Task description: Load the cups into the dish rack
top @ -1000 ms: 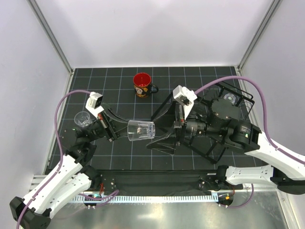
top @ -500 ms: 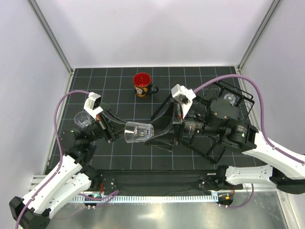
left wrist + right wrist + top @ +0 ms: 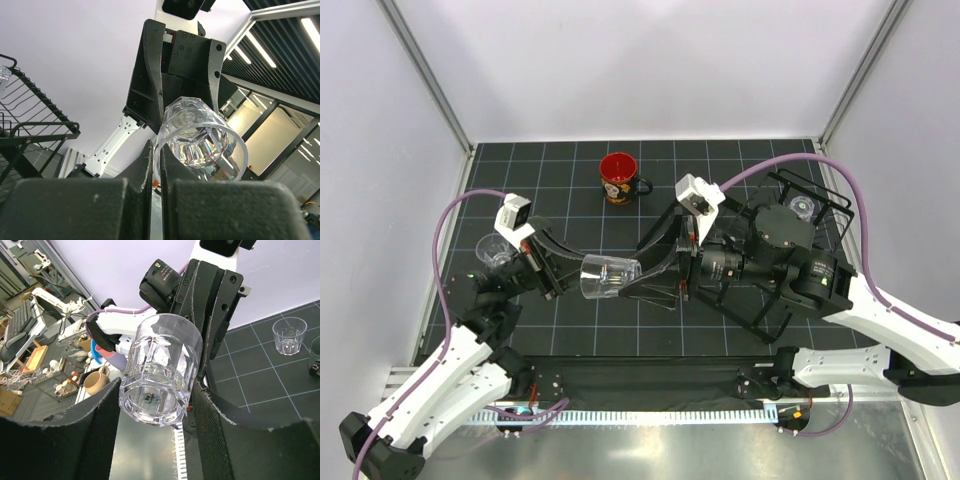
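Spare tumbler (image 3: pixel 495 250) stands far left; left end effector (image 3: pixel 156 162) clamps the held tumbler (image 3: pixel 610 277) by its rim above the table (image 3: pixel 570 160), clear only in its wrist view; right end effector (image 3: pixel 157 405) half-open, pads flanking the base, contact unclear; right arm (image 3: pixel 790 265) overlaps the dish rack (image 3: pixel 45 129).

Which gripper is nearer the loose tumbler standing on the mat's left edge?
Left. The left gripper, pinching the held tumbler's rim, sits just right of the loose tumbler; the right gripper is farther right, around the held tumbler's base.

White walls (image 3: pixel 650 70), black gridded mat (image 3: pixel 570 160), ceiling strip lights (image 3: pixel 262 50)
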Tool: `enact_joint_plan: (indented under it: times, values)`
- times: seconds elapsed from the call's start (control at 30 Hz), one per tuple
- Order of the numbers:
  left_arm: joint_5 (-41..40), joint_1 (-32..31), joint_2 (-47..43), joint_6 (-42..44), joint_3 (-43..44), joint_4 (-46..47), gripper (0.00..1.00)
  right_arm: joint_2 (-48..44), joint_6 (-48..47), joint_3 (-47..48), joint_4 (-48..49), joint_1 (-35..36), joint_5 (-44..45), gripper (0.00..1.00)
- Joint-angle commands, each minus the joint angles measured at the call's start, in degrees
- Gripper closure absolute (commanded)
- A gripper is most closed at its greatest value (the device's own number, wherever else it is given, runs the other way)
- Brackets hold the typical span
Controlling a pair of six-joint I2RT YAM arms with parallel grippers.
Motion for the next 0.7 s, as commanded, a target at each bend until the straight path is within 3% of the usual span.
enact_joint_plan:
  times: [0.0, 0.07, 0.1, 0.13, 0.2, 0.23, 0.33, 0.43, 0.67]
  values:
    - [-1.09, -0.23, 0.37, -0.35, -0.31, 1.00, 1.00, 0.48, -0.06, 1.33, 2.49, 0.28, 0.37, 0.87]
    - [-1.18, -0.23, 0.54, -0.09, -0.22, -0.40, 0.99, 0.66, -1.02, 1.94, -0.22, 0.37, 2.38, 0.96]
    - [-1.27, -0.23, 0.28, 0.96, -0.14, -1.63, 0.92, 0.57, -1.38, 2.29, -1.11, 0.37, 3.09, 0.96]
    - [-1.44, -0.23, 0.20, 1.58, -0.05, -5.30, 0.71, 0.48, -1.64, 2.47, -1.90, 0.28, 4.49, 0.96]
    - [-2.41, -0.23, -0.07, 4.03, 0.04, -8.92, 0.49, -0.39, -2.78, 2.30, -4.01, 0.36, 5.81, 0.96]
    - [-2.76, -0.15, -0.42, 4.74, -0.05, -10.42, 0.33, -0.92, -3.14, 2.21, -4.72, 0.28, 6.78, 0.96]
    - [-3.03, -0.23, -0.25, 7.11, -0.14, -15.43, 0.15, -3.11, -5.68, 1.68, -8.31, 0.28, 10.03, 0.96]
    - [-3.03, -0.23, 0.11, 9.39, 0.04, -19.74, 0.09, -4.87, -7.97, 2.47, -14.90, 0.28, 17.32, 0.96]
    - [-8.64, -0.23, 1.07, 18.44, 3.02, -35.63, 0.04, -4.97, -9.56, 9.05, -35.27, -0.25, 38.58, 0.96]
